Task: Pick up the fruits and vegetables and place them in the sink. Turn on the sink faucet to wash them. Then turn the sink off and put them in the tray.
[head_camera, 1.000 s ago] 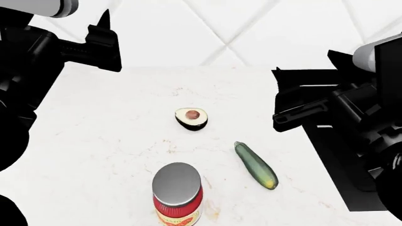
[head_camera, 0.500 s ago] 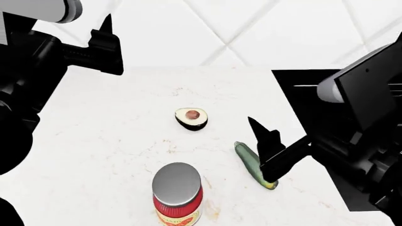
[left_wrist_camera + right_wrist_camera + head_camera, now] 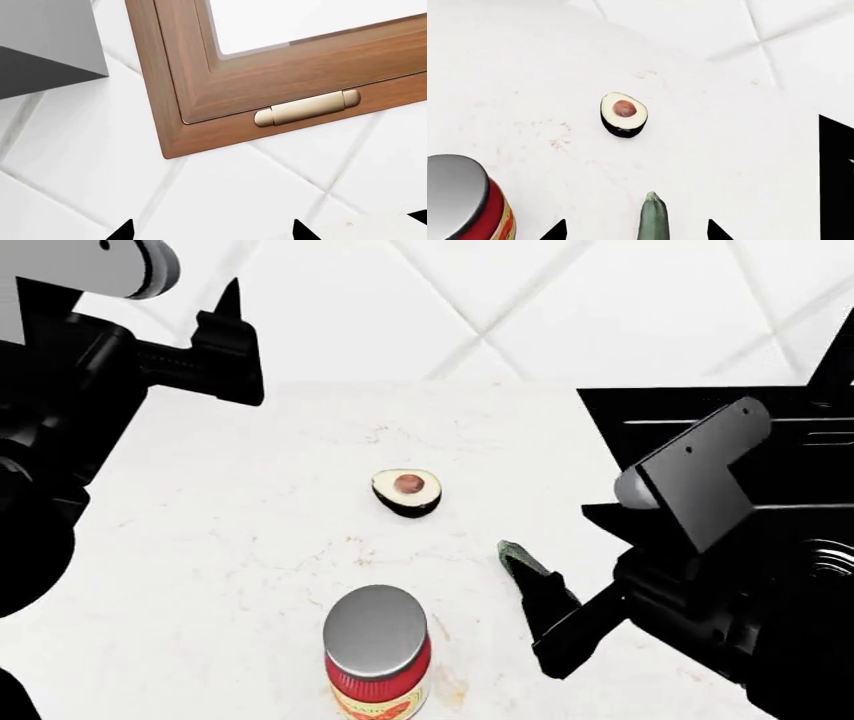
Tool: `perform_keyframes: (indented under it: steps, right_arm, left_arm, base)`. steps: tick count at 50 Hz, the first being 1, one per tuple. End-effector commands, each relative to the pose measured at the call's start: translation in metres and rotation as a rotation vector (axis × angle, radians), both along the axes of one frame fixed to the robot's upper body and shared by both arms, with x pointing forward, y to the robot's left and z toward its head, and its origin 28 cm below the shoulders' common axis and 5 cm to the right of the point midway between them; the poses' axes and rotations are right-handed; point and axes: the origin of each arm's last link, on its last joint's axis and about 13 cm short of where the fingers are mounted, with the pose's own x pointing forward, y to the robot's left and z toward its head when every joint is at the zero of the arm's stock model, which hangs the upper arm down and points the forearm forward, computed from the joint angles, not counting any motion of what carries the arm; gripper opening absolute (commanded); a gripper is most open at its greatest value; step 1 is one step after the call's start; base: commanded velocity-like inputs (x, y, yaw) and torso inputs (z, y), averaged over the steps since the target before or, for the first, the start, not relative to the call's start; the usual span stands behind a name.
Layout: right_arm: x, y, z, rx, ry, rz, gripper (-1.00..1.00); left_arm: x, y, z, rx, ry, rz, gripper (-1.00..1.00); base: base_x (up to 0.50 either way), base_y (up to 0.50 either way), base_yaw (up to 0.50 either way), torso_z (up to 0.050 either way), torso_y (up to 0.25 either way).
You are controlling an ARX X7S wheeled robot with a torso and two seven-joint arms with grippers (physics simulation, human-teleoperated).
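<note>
Dark-green zucchini (image 3: 654, 217) on white counter (image 3: 267, 530), long axis pointing toward avocado (image 3: 407, 491). Centred between spread, empty fingers of right gripper (image 3: 637, 231); jaws astride its width. Left gripper (image 3: 210, 231) parted, raised far off. Right arm nearer; descend, close.

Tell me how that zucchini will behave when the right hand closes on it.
The zucchini looks like a stiff, round-sided rod lying flat on the counter, so it should lift without drooping, but may roll sideways if nudged. Its skin looks smooth, so it might slip. The right hand straddles one end, so an end grip could let it tilt.
</note>
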Motion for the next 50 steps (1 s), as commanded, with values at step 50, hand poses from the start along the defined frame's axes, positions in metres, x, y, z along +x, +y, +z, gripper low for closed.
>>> perform_keyframes:
  steps: [50]
  right_arm:
    - [0.022,-0.007,-0.054,-0.102,0.247,-0.063,1.00]
  left_arm:
    - [0.002,-0.001,-0.004,0.011,0.007,-0.007,1.00]
  base:
    - [0.00,0.00,0.00,0.000,0.000]
